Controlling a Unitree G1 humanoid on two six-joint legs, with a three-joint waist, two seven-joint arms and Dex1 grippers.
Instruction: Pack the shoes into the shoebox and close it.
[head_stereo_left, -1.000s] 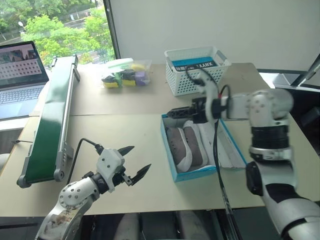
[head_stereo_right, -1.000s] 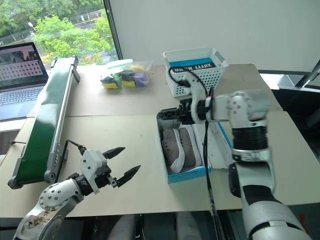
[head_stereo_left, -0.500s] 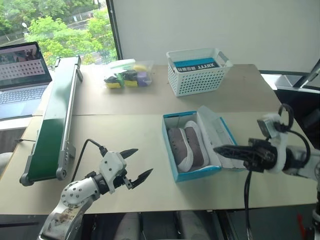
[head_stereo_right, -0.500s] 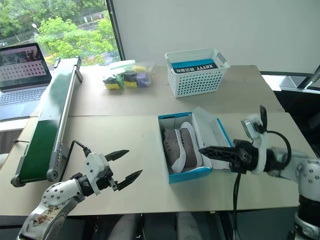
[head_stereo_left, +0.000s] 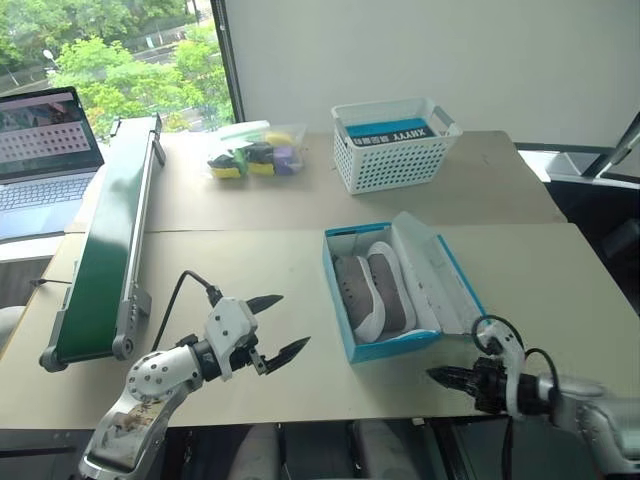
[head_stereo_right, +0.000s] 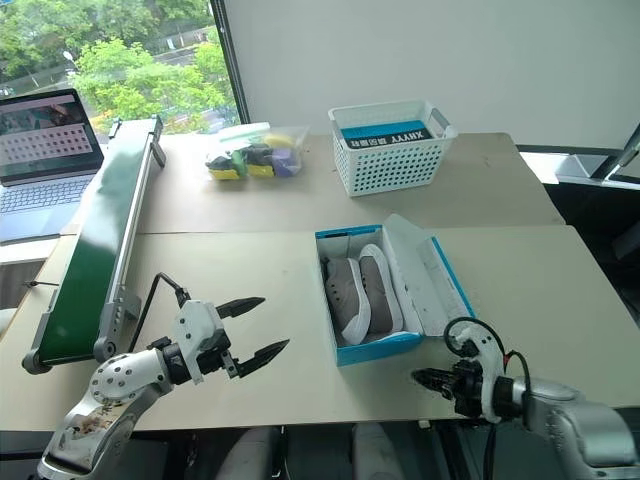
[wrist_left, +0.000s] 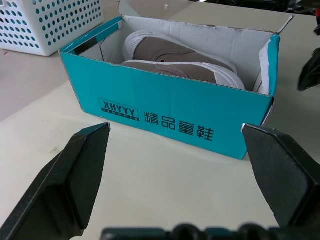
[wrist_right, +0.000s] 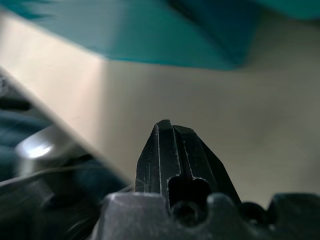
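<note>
The light-blue shoebox (head_stereo_left: 341, 312) lies open on the table, its lid (head_stereo_left: 438, 280) leaning back to the right. Both grey-beige shoes (head_stereo_left: 370, 290) sit side by side inside it, seen again as shoes (wrist_left: 172, 55) past the printed wall of the shoebox (wrist_left: 165, 115) in the left wrist view. My left gripper (head_stereo_left: 278, 325) hovers open over the table to the left of the box, fingers spread wide and empty. My right gripper (head_stereo_left: 436, 375) is low at the table's near edge, just in front of the box's right corner, shut with nothing in it (wrist_right: 175, 145).
A white lattice basket (head_stereo_left: 395, 145) with a blue-labelled item stands behind the box. A clear bag of colourful objects (head_stereo_left: 250, 152) lies at the back. A green conveyor (head_stereo_left: 105, 240) runs along the left, with a laptop (head_stereo_left: 40, 160) beyond it.
My right arm swung down and back from above the box's far end to the table's near edge, and its gripper shut. The left gripper stayed in place, open.
</note>
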